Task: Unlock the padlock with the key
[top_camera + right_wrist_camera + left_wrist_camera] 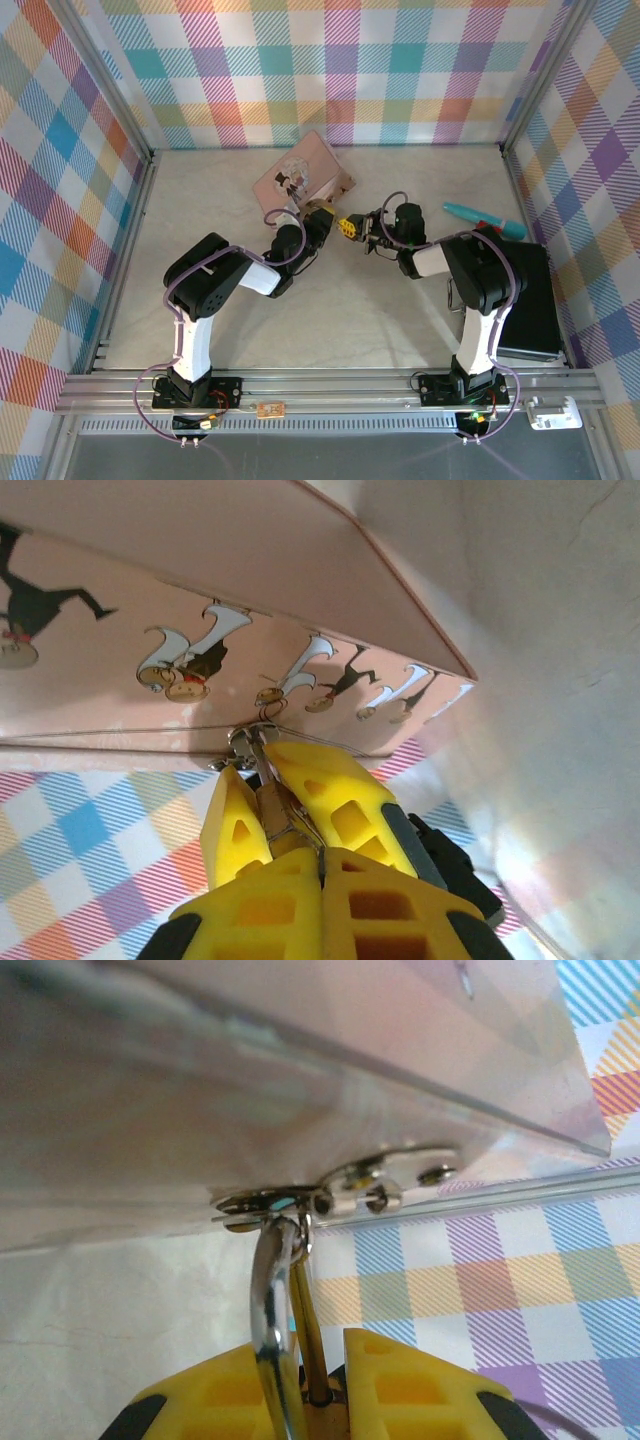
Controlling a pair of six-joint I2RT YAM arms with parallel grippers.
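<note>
The pink tin [303, 172] lies tilted at the back centre of the table. The brass padlock [272, 815] hangs from the tin's clasp [345, 1188] by its silver shackle [273, 1295]. My left gripper [318, 1360] is shut on the padlock's body, one yellow finger [335, 795] on each side. My right gripper [322, 858] faces it from the right, its pads pressed together right at the padlock's underside. A thin grey sliver of the key [295, 832] shows there; the rest is hidden between the pads. In the top view the left gripper [320, 220] and the right gripper [356, 228] meet below the tin.
A teal and red pen-like tool [483, 220] lies at the right back. A black flat slab [530, 300] sits along the right side beside the right arm. Plaid walls close in the table on three sides.
</note>
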